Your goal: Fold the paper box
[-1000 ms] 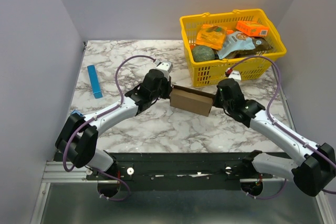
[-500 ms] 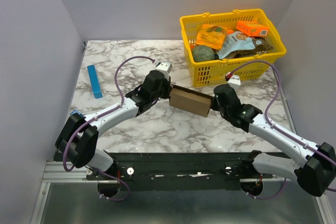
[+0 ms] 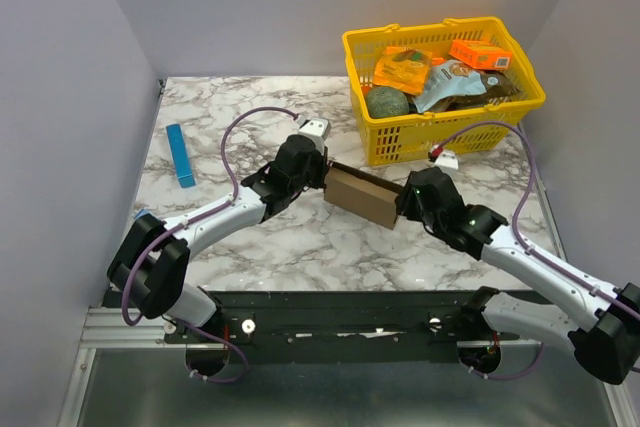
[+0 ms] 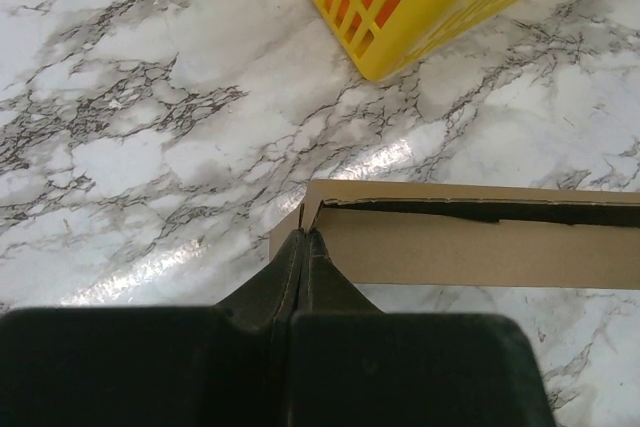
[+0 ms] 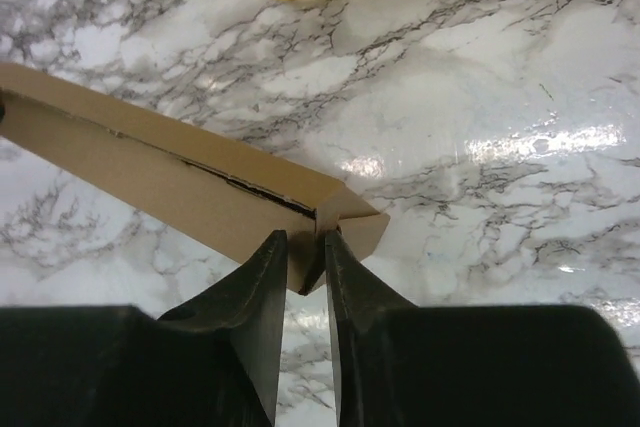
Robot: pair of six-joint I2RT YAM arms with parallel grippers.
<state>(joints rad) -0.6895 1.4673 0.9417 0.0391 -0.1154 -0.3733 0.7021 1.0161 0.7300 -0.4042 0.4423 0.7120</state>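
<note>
Looking down at a plain brown cardboard paper box (image 3: 362, 197), already partly folded into a long narrow carton, stretching between the two arms over the middle of the white marble bench (image 3: 300, 247). Slanting a bit in the top view, left end further back, right end nearer. Not managing to tell resting on the marble from being held just off it. Staying just in front of the yellow plastic lattice basket (image 3: 400, 152) without touching it, going by the strip of bare marble between them in the left wrist view.

Seeing the left hand (image 4: 305, 235) parked right at the left end corner of the carton, fingers pressed fully together, tips touching the card. Honestly not able to tell pinching a sliver of flap from just butting up against it.

Finding the right hand (image 5: 305, 242) at the opposite end, fingers a little apart, straddling the end corner with the card edge poking into the narrow gap. Not looking squeezed on anything.

Also noticing a long seam along the top of the carton, gaping slightly in both wrist views.

Off to the side, spotting a thin blue strip (image 3: 181, 155) lying flat near the left edge of the bench, well apart from the carton. Catching small orange printed boxes (image 3: 480, 53), a dark green round thing (image 3: 386, 102) and some packets piled in the basket.
</note>
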